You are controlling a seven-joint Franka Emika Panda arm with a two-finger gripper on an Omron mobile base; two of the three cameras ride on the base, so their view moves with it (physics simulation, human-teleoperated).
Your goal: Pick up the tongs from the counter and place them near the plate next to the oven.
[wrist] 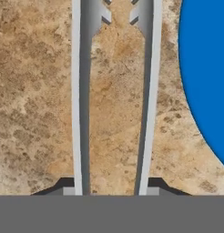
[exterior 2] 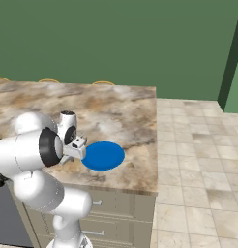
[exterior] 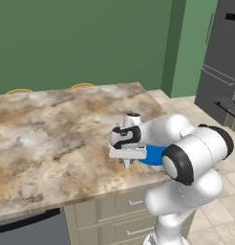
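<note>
The silver-grey tongs (wrist: 82, 91) lie lengthwise on the marbled counter (exterior: 52, 139), their two arms running up the hand view with toothed tips at the top. My gripper (wrist: 109, 189) straddles them near the bottom, one dark fingertip pressed against the outside of each arm, so it is shut on the tongs. The bright blue plate (wrist: 209, 68) lies flat just to the right of the tongs, apart from them. From the base views my gripper (exterior: 126, 161) (exterior 2: 67, 159) hangs low over the counter, right beside the plate (exterior: 155, 155) (exterior 2: 103, 155) near the front edge.
The counter's front edge and right corner (exterior 2: 152, 186) run close to the plate, with drawers below. A dark appliance front (exterior: 28, 229) sits under the counter at the left. A tall dark fridge (exterior: 219, 72) stands at the far right across the tiled floor (exterior 2: 198, 160).
</note>
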